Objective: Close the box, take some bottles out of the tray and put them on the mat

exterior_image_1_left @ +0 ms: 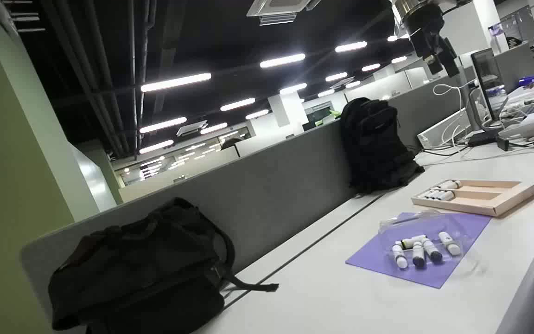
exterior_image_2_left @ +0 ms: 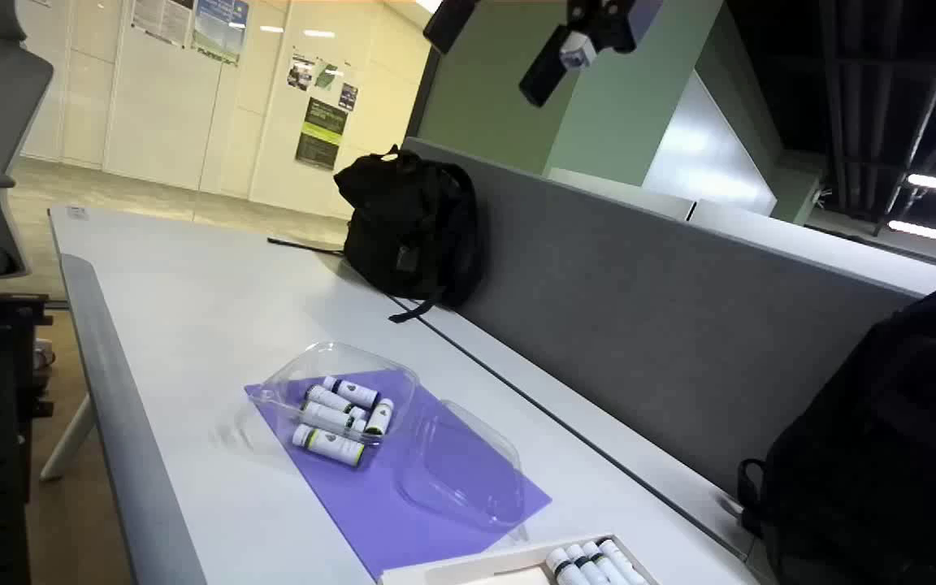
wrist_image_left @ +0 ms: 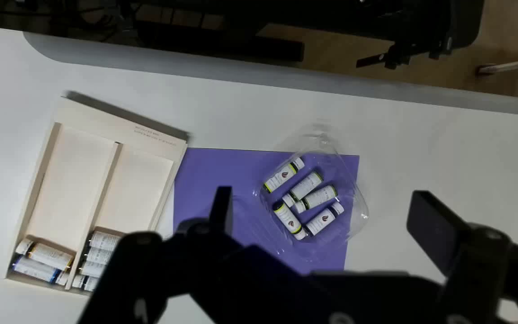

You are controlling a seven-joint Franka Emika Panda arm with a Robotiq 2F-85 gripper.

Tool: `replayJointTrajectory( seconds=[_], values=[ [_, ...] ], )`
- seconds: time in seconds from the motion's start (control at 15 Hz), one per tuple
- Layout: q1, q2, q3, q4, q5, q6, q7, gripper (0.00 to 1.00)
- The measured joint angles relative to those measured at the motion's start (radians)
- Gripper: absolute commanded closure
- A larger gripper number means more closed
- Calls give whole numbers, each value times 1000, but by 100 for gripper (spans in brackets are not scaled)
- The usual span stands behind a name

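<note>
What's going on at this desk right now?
Nothing is being handled: the robot's gripper hangs open with nothing in it, well above the desk. An open clear plastic container with five small bottles in it sits mostly on the purple mat. Beside the mat is the open tan box, with more bottles grouped at one end. Closing the box and laying bottles on the mat look not yet done.
</note>
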Motion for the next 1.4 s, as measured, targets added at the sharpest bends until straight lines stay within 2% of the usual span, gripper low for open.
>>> replayJointTrajectory(
  seconds=[0.67,0.93,1.13,1.4],
  values=[
    [-8,3,4,-1,12,22,0,0],
    [-28,93,3,3,167,215,50,0],
    [-28,252,9,23,326,382,80,0],
    [-31,501,48,139,555,482,128,0]
  ],
)
